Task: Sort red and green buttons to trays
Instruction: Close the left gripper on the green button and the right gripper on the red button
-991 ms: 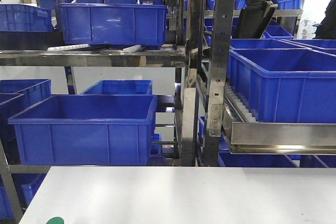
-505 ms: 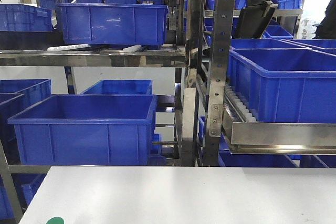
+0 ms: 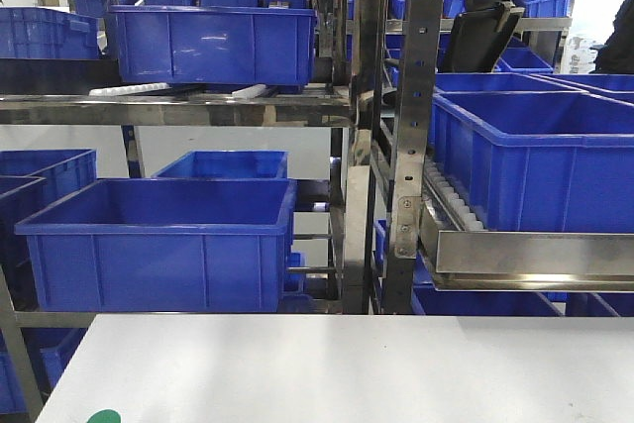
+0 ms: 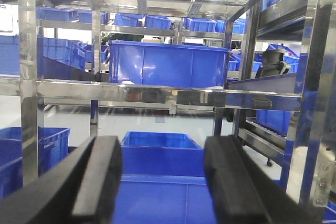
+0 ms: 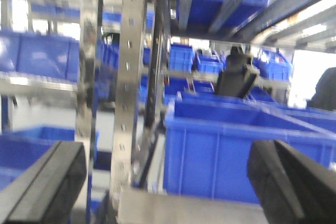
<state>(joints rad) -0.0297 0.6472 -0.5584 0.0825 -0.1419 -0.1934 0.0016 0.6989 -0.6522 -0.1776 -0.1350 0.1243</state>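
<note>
Table [image 3: 347,364]: white and flat, filling the lower part of the front view, with its far edge against the steel racks.
Green piece [image 3: 103,417]: a small rounded green sliver at the near left corner of the table, cut off by the bottom of the picture. I cannot tell whether it is a tray or a button.
Left gripper [image 4: 163,163]: raised and facing the racks. Its two black fingers [image 4: 97,177] stand apart with a clear gap and nothing between them.
Right gripper [image 5: 168,179]: also facing the racks. Its black fingers [image 5: 50,184] are spread wide, one at each lower corner of the view, and hold nothing. This view is blurred.
Large bin [image 3: 158,250]: deep and blue, on the lower rack level just beyond the table's far left edge, with a smaller blue bin [image 3: 223,163] behind it.
Upper bin [image 3: 213,45]: blue, standing on the steel shelf [image 3: 178,106] above the large bin, with more blue bins behind it.
Right bin [image 3: 535,170]: deep and blue, sitting on a sloped roller track [image 3: 451,200] beyond the table's far right edge.
Rack post [image 3: 414,96]: an upright steel strip with holes, between the left and right rack bays.
Left wrist view: a blue bin [image 4: 168,66] on a steel shelf straight ahead, and another blue bin [image 4: 160,153] lower down, seen through the gap between the fingers.
Right wrist view: a steel post with holes [image 5: 128,87] to the left of a big blue bin [image 5: 236,156].
Black chair back [image 3: 485,32]: behind the right rack, up high.
</note>
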